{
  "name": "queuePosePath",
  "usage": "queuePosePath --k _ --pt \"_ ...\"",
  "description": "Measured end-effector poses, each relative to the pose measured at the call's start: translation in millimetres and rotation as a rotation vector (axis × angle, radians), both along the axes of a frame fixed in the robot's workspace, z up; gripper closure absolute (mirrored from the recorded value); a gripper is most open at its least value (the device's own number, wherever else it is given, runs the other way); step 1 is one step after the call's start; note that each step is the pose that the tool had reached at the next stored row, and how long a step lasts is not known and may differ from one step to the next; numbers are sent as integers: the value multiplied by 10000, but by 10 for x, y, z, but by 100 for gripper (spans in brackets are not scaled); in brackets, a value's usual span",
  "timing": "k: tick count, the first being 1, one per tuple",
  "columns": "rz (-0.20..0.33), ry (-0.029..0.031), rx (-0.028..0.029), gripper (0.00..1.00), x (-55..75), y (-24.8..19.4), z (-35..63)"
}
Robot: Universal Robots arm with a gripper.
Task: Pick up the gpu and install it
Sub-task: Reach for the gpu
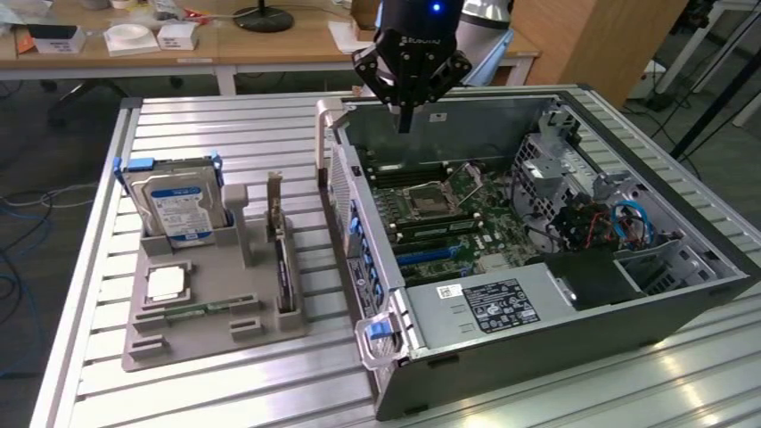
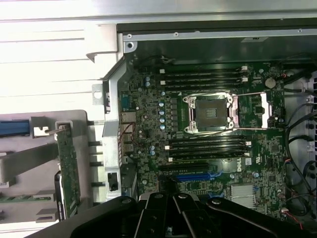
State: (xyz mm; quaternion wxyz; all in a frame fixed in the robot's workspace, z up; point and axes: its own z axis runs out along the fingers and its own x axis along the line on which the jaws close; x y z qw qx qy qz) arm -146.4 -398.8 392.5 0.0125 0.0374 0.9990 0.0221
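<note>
The gpu stands on its long edge in a slot of the grey tray, in the lower left of the exterior view, with its silver bracket rising at the end farther from the camera. In the wrist view the gpu shows as a narrow green board seen edge-on in the same tray. Nothing is touching it.

Beside it in the tray, toward the exterior view's left, a hard drive with a blue and white label stands upright, and a small memory stick stands on its long edge near the tray's front.

The gripper hangs at the upper middle of the exterior view, over the far rim of the open computer case, well apart from the gpu. Its jaws are drawn together to a narrow point and hold nothing. In the wrist view the gripper looks down on the motherboard, with the bare processor socket in the centre and a blue card slot just beside the fingertips.

The case lies on its side on the slatted metal table, just beside the tray.
</note>
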Motion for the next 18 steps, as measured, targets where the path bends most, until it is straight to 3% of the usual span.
queuePosePath --k 18 --pt "0 0 0 89 -43 0 -1"
